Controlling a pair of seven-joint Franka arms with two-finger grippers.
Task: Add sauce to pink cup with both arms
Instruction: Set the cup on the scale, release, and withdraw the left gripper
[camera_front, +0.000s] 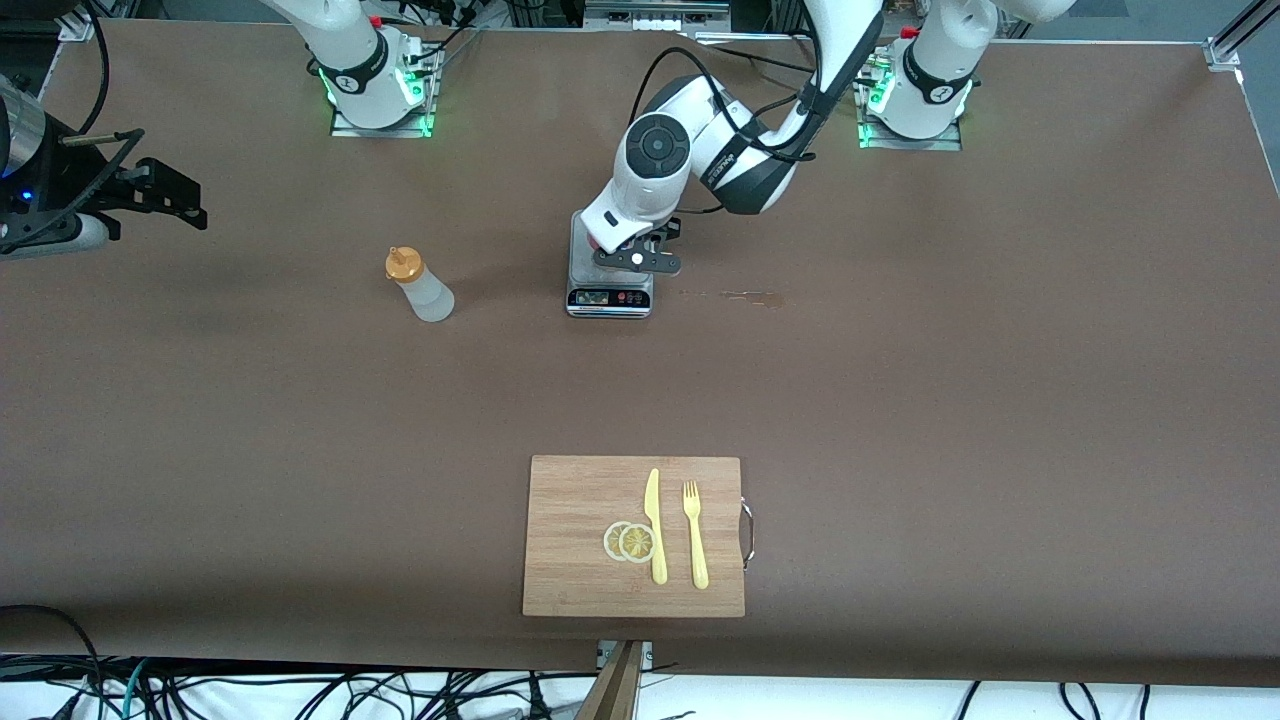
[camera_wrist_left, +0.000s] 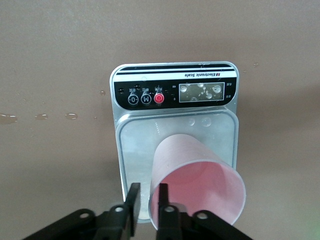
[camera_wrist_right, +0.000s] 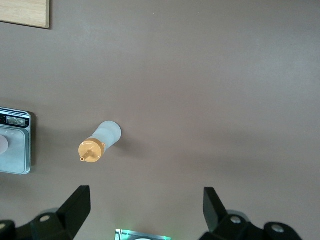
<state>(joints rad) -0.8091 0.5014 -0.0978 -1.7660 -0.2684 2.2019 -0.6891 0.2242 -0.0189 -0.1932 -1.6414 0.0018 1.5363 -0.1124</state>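
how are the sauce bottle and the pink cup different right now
The sauce bottle is whitish and translucent with an orange nozzle cap; the pink cup is pale pink and open at the top. The bottle stands on the bare table, toward the right arm's end; the cup stands on the scale. Nothing touches the bottle, with the open right gripper above it; the left gripper straddles the cup's rim. Both stand upright.
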